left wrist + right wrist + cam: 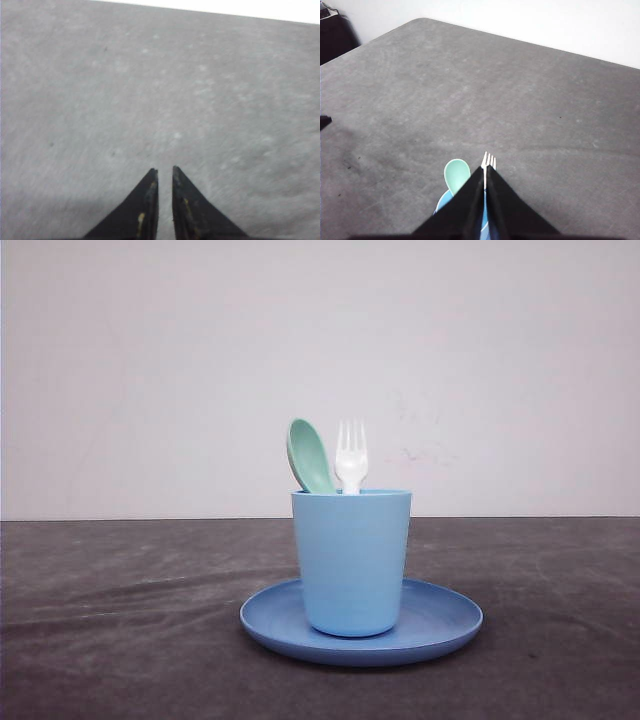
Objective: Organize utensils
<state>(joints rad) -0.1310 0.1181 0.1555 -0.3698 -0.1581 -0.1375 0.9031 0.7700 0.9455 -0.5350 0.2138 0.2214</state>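
Cup (351,560), light blue, stands upright at centre of the front frame on a round blue plate (445,625), which sits on the dark grey bench (120,620). Mint-green spoon (311,456) and white fork (351,455) both stand in the cup, heads up above the rim: spoon left of fork, bowl tilted toward upper left, fork near upright with four tines. The two heads are just beside each other; can't tell if they touch. Pale wall (320,360) fills the upper half of the front frame.

Left pincer (165,172), left wrist frame: two black fingertips at bottom centre, nearly pressed together with a thin slit between, nothing between them. Bare grey bench (150,90) under it, white strip along the top edge.

Right pincer (485,170), right wrist frame: black fingers at bottom centre, tips drawn together with a narrow gap. Fork (488,161) tines poke out right at the tips, and a white sliver of fork shows in the gap; the tips don't actually grip it. Spoon (456,174) bowl sits just left of the fingers, lower centre. Bit of blue cup (444,201) rim peeks below the spoon. Grey bench (520,100) spreads across the frame, white wall at top, dark object in the upper-left corner.
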